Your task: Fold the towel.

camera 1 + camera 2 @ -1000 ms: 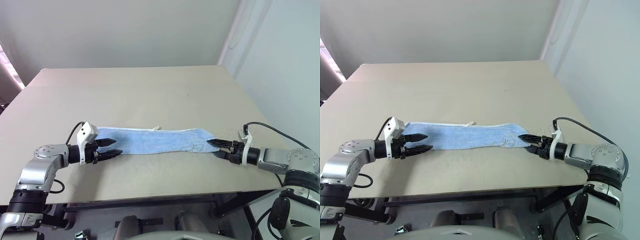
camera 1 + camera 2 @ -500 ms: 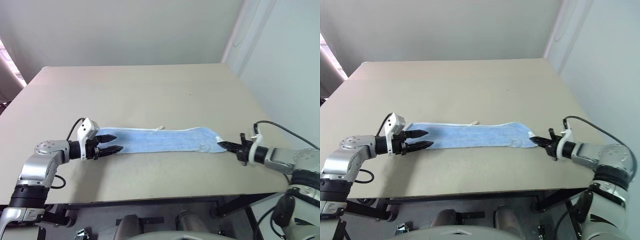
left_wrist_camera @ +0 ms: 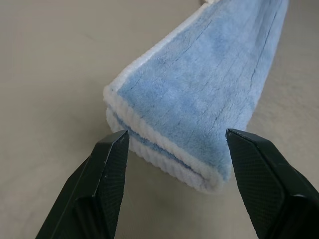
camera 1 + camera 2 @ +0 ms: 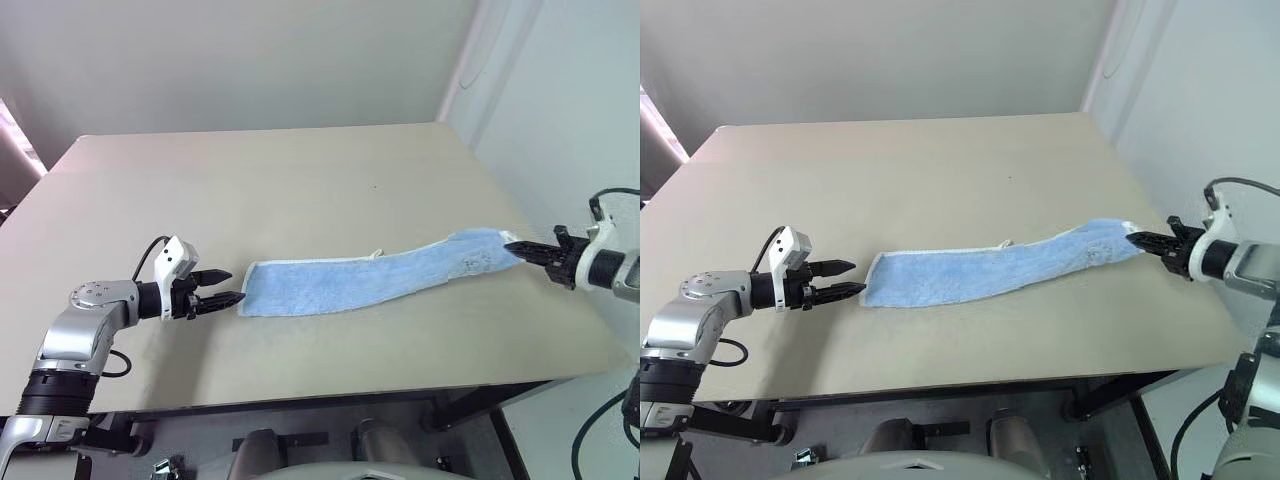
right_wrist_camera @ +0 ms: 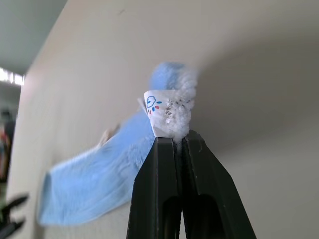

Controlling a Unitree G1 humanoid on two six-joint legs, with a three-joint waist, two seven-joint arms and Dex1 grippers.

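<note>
The towel (image 4: 360, 283) lies as a long, narrow blue strip across the near part of the table (image 4: 300, 180), already doubled lengthwise: the left wrist view shows two layers stacked at the left end, white edging on both. Its left end rests flat on the tabletop, while its right end is raised off the surface and drawn toward the table's right edge, so the strip runs at a slant, low on the left and high on the right. That shape reads as one end being carried, most likely so it can be brought over onto the other end for the next fold.

The right gripper (image 4: 512, 246) is the one carrying it. Its fingers are pressed fully together on the very corner of the towel, and the right wrist view shows a bunch of terry and a small white tag (image 5: 154, 105) pinched at the tips. A corner pinch like this is thin; I judge it could slip if the cloth drags.

The left gripper (image 4: 229, 298) sits low on the table just off the towel's left end, jaws spread with the doubled edge lying just beyond the fingertips (image 3: 112, 164), not touching them. It holds nothing, and looks placed to pin or take that end.
</note>
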